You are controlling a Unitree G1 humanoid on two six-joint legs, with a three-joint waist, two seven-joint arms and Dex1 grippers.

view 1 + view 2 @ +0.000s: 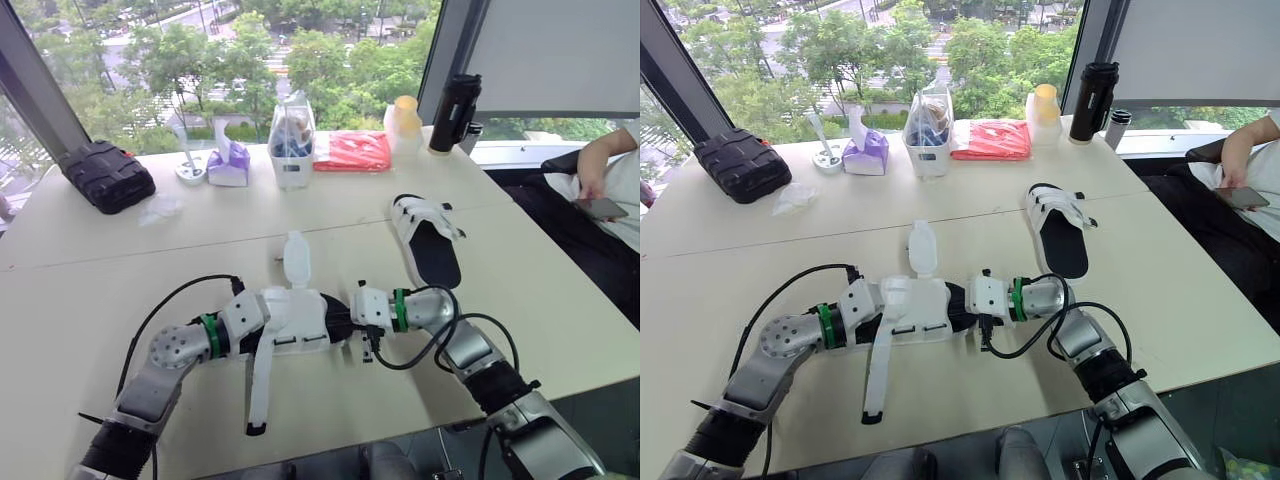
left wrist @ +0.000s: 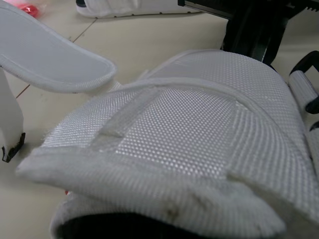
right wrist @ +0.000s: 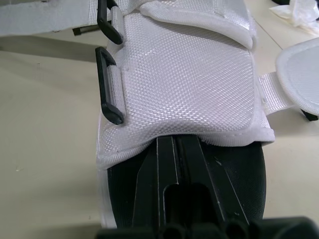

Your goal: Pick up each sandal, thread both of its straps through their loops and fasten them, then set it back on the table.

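Lower centre of frame: left hand (image 1: 258, 320) meets one end of the sandal (image 1: 298, 318), its grip impossible to tell; both straps (image 1: 260, 385) trail loose. Right hand (image 1: 358, 312), closed narrow, is wedged under the upper (image 3: 184, 79), probably steadying it for threading.

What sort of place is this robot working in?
Probably an upper-floor office or meeting room: the window looks down on treetops, the wide table holds tissues and a bottle, and a person sits alongside with a phone.
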